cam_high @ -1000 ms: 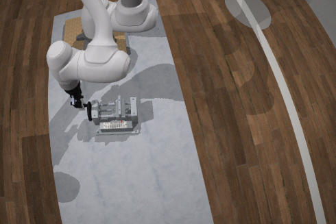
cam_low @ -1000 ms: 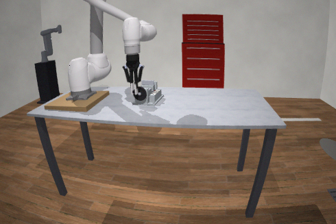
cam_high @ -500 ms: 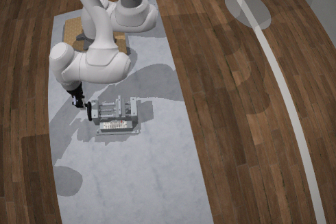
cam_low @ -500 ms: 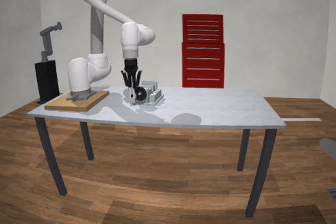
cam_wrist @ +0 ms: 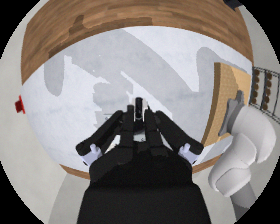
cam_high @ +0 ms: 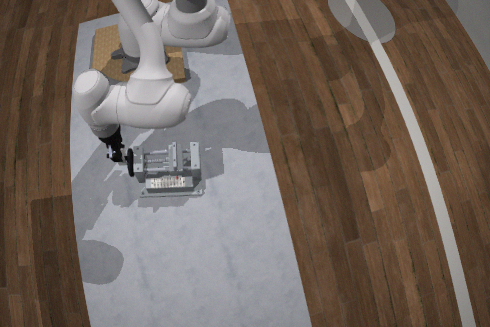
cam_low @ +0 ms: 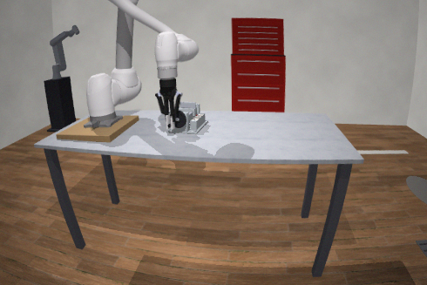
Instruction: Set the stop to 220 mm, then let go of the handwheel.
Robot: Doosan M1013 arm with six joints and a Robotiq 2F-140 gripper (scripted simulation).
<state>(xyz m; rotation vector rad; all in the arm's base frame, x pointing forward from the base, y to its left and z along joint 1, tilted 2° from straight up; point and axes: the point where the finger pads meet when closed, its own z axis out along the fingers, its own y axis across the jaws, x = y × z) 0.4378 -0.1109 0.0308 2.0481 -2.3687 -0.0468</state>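
Pale tabletop [cam_high: 200, 259] [cam_low: 270, 134] [cam_wrist: 41, 120], one fixture [cam_high: 175, 156] [cam_low: 197, 122], one handwheel [cam_high: 131, 162] [cam_low: 179, 119] [cam_wrist: 138, 106], one gripper [cam_high: 118, 159] [cam_low: 171, 128] [cam_wrist: 138, 103] clasping its handle

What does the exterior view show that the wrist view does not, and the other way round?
Only exterior: the table's dark legs and the small grey arm on a black pedestal.
Only wrist: a rack of brown round items.
Both: the gripper and the tan base board.

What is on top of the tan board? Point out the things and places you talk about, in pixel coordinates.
The robot arm's dark grey foot [cam_high: 131, 65] [cam_low: 97, 123] [cam_wrist: 233, 116] stands on the tan board [cam_high: 105, 41] [cam_low: 83, 137] [cam_wrist: 214, 107]. The board's surface beneath it is covered and can't be seen.
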